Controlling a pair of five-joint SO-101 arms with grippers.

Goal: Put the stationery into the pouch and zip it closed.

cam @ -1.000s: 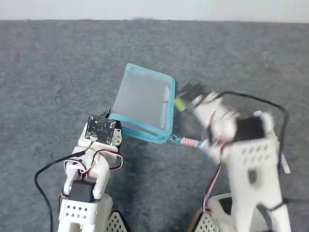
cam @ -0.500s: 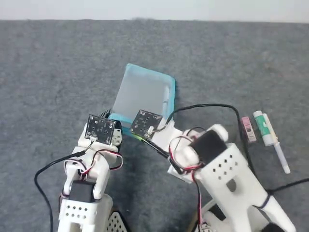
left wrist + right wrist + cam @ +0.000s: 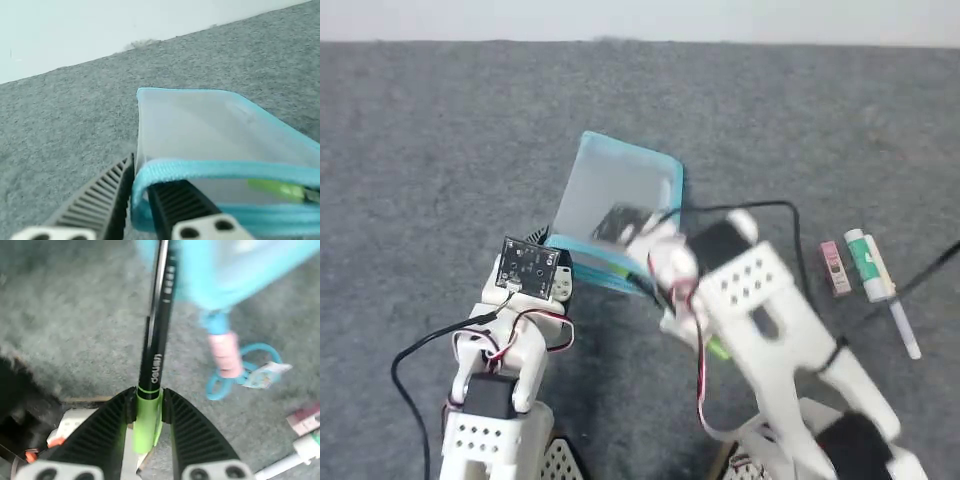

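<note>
The right gripper (image 3: 148, 401), closed on the pen (image 3: 159, 330) by its green end, points it into the pouch (image 3: 200, 130) mouth just ahead; the left gripper (image 3: 140, 180) pinches the rim; best to push straight in, then let go.

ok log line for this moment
left hand: shut on pouch rim | right hand: shut on pen, tip at pouch mouth | outside pouch: eraser, green-and-white tube, white pen | pouch: unzipped

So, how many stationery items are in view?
4: a black pen in the right claw, at the pouch; a pink eraser, a green-and-white tube and a white pen on the table. Others may be hidden.
</note>
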